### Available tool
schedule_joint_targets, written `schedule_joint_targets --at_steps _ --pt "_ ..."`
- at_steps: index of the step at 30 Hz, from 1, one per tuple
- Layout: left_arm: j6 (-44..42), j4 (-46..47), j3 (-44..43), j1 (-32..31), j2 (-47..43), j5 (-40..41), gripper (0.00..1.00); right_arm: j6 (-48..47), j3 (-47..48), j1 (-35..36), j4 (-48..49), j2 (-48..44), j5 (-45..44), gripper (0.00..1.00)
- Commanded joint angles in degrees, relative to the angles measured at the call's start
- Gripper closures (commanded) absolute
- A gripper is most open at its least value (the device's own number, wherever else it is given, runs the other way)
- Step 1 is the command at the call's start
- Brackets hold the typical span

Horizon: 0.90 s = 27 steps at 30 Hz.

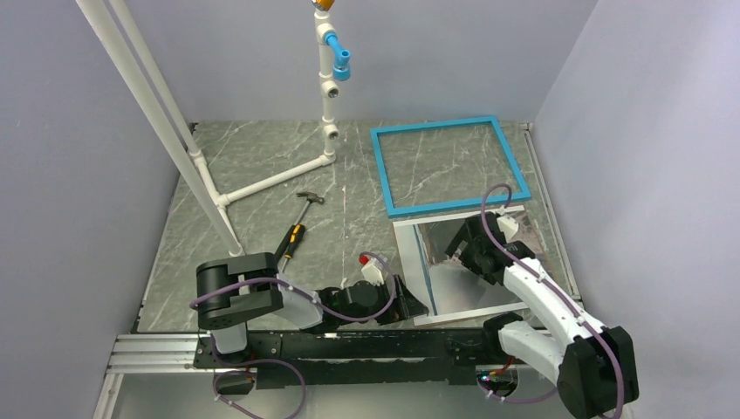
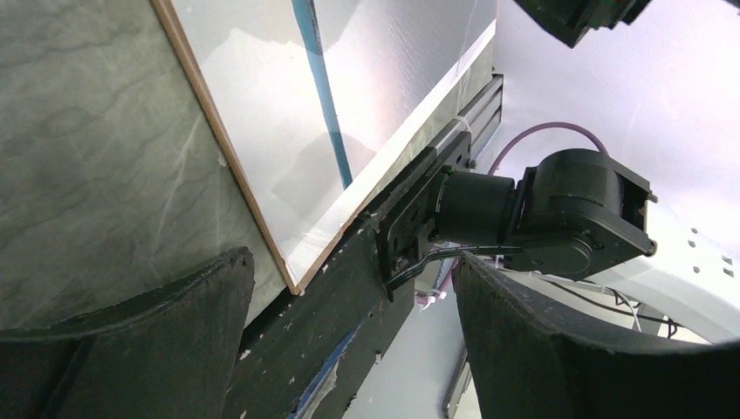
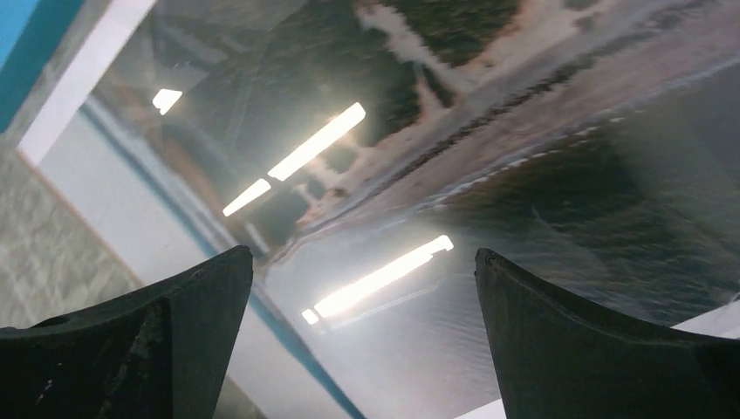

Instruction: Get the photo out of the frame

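The turquoise frame (image 1: 449, 166) lies flat at the back right, and the marbled table shows through its opening. Just in front of it the glossy photo (image 1: 436, 292) rests face up, white-bordered, with a thin wood-coloured edge (image 2: 229, 166) under it. My right gripper (image 1: 471, 249) hovers over the photo's far half, open, and its wrist view is filled by the dark picture (image 3: 489, 148) with lamp glare; nothing sits between its fingers (image 3: 166, 340). My left gripper (image 1: 410, 301) is open by the photo's near left corner (image 2: 292, 279), apart from it.
A hammer (image 1: 297, 223) with a black-and-orange handle lies left of centre. A white pipe stand (image 1: 327, 96) rises at the back, and two slanted white pipes (image 1: 166, 113) cross the left side. A metal rail (image 1: 157, 353) runs along the near edge. The right wall is close to the frame.
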<state>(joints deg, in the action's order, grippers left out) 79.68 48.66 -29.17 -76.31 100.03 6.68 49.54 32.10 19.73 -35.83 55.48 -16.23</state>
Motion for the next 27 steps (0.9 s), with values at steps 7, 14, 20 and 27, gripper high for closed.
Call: schedule_joint_targets --at_steps 7,14,20,27 --pt "1.47 -0.07 -3.19 0.11 1.87 -2.09 0.12 1.77 -6.74 -3.82 5.56 2.63 8.15 0.02" --pt "3.44 1.15 -4.57 0.07 4.3 -4.18 0.12 1.63 -7.25 -3.78 7.69 5.19 10.67 0.02" --pt "2.23 1.01 -4.96 0.05 2.76 -4.29 0.14 1.61 -7.77 -3.84 8.15 5.0 10.99 0.02" --pt "-0.77 -3.21 -6.94 -0.22 -0.54 -3.99 0.14 1.36 -8.01 -3.83 8.71 5.85 11.16 0.03"
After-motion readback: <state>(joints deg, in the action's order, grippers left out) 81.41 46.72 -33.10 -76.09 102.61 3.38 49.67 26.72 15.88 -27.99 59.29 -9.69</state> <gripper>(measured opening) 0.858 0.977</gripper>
